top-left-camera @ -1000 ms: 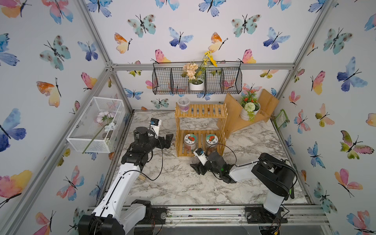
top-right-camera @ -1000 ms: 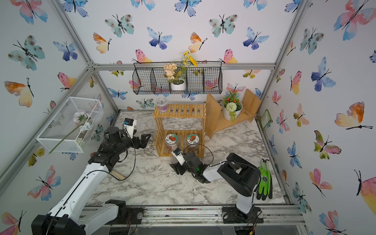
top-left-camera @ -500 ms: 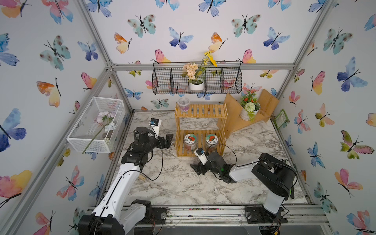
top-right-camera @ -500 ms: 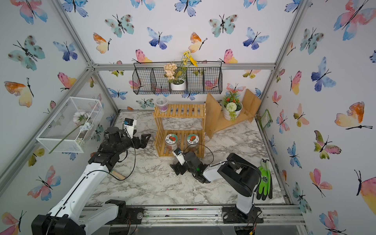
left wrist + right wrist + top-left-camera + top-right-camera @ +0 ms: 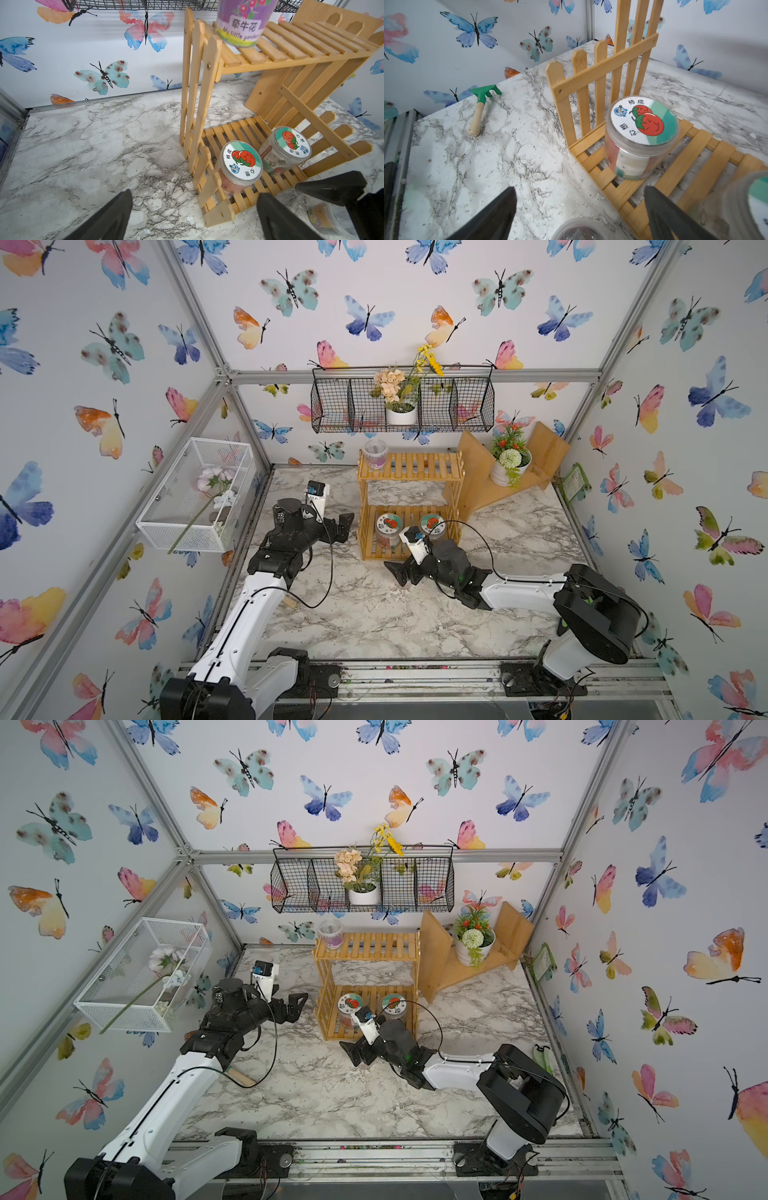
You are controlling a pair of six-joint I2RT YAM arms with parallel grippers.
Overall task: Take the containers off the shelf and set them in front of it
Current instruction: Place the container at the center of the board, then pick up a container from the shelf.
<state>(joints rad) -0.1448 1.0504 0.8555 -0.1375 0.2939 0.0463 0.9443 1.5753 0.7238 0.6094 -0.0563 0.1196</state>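
done: one cup (image 5: 577, 230), seemingly, sitting before shelf (image 5: 409, 466) | to do: purple cup (image 5: 375, 452), two jars (image 5: 389, 524) sitting shelved | left gripper (image 5: 344, 526), right gripper (image 5: 401, 576): both gaping, empty

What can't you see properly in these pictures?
- Cup between the open right jaws: right wrist view, cut off by the picture's edge, label unseen.
- Purple cup on the shelf: left wrist view, lid cut off by the edge.
- Nearest jar: right wrist view, blurred, cut off.
- Rake: in a top view, the left arm hides its head.
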